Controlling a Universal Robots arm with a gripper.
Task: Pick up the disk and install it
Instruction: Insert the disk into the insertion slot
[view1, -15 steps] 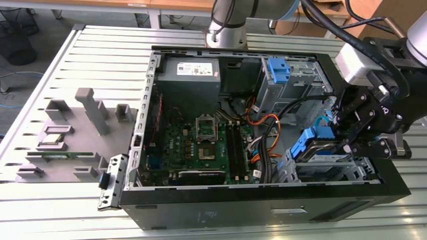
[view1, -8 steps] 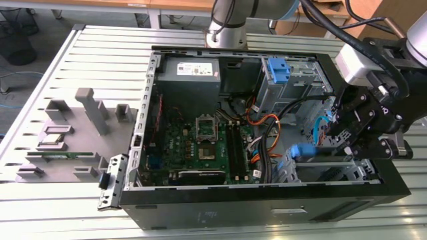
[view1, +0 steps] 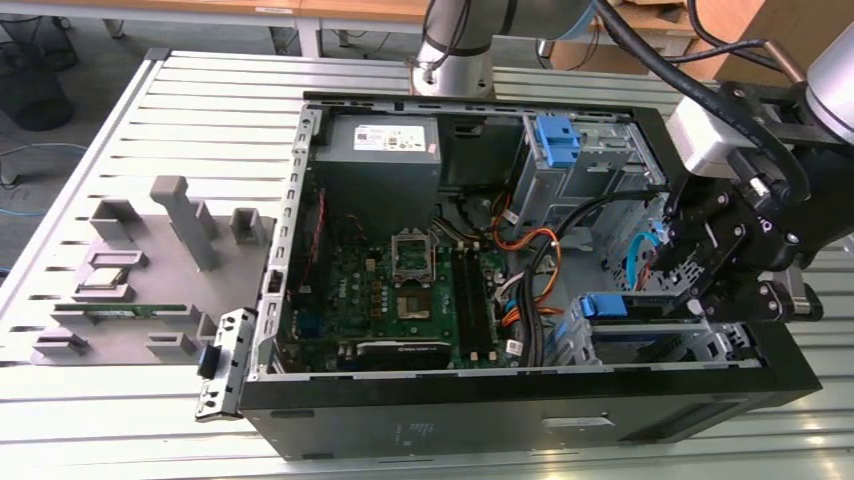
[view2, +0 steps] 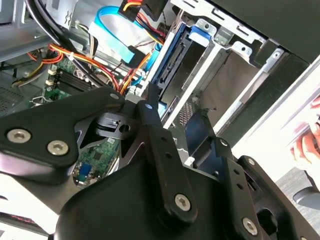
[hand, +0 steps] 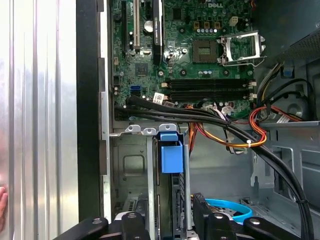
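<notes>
Your arm was bent over the exterior view's right side of the open computer case (view1: 534, 425). The wrist tipped down, so the gripper (view1: 707, 290) hung right at the metal drive cage (view1: 667, 345). The disk (view1: 621, 307) sat edge-on in a cage slot, its blue carrier end toward the motherboard (view1: 400, 290). In the first wrist view the gripper (hand: 167, 212) straddled the disk (hand: 171, 152). Couldn't tell if it was clamped on the disk or loose. The second wrist view had the disk (view2: 175, 65) between the cage walls, close to the gripper (view2: 182, 125). Orange and black cables (hand: 235, 140) ran between cage and board. A grey parts tray (view1: 147, 250) lay on the slatted table (view1: 200, 90) at the exterior view's left, well apart from the gripper. A person's hand (view2: 305, 145) showed outside the case.
</notes>
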